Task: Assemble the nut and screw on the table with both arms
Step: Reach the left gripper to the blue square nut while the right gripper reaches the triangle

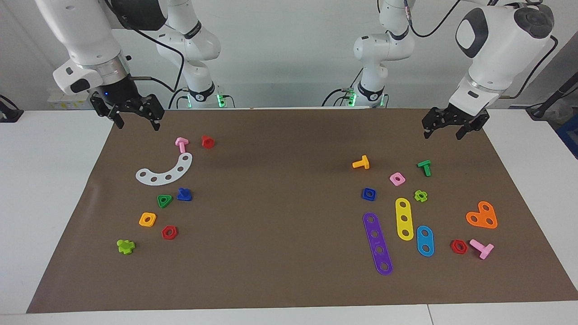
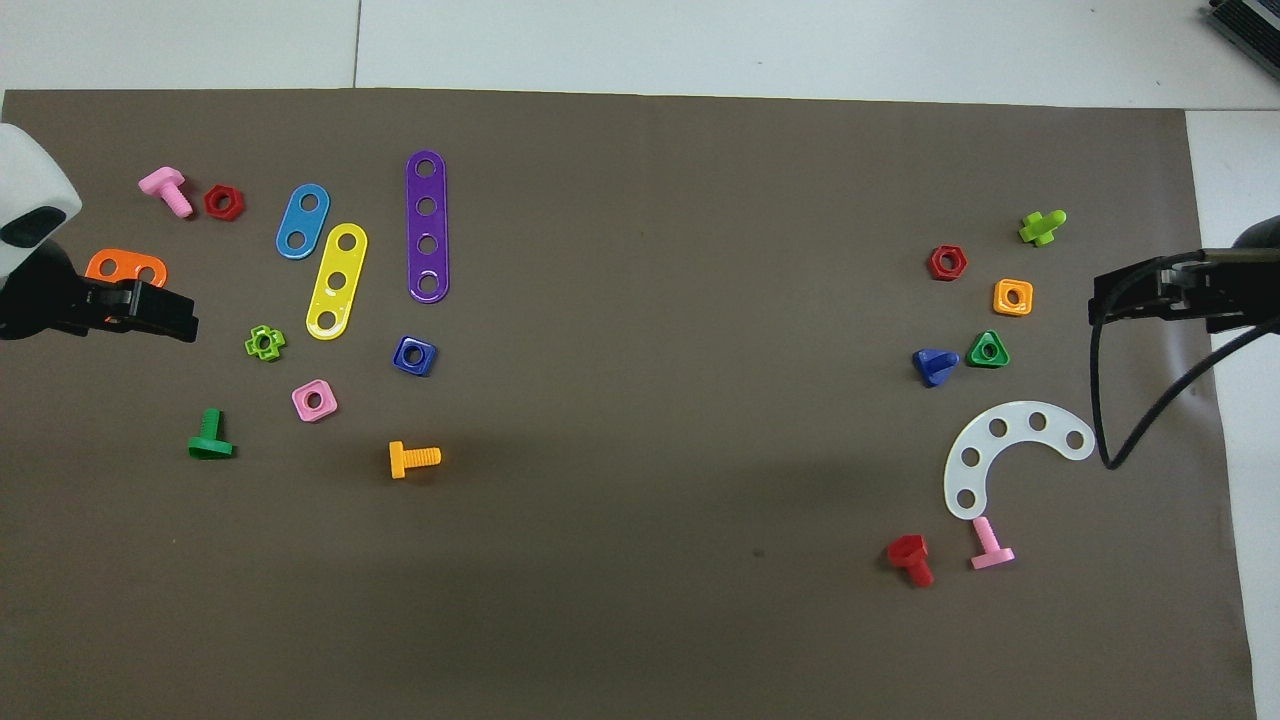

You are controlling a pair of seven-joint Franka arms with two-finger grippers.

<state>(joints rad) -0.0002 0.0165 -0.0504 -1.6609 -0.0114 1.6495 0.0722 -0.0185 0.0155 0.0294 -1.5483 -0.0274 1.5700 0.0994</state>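
The brown-matted tabletop [image 1: 289, 280] carries the blue nut [image 1: 369, 194] at centre-right and blue screw [image 1: 184, 194] centre-left; left hand [image 1: 454, 128] and right hand [image 1: 135, 118] hover open, empty, at upper corners.

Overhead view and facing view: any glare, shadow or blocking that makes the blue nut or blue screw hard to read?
Overhead view: even light, only a faint glint on the yellow strip; the blue nut and blue screw are sharp and unblocked. The left gripper partly covers the orange plate. Facing view: soft shadow patches on the mat near the robots; the right gripper hangs clear of all parts.
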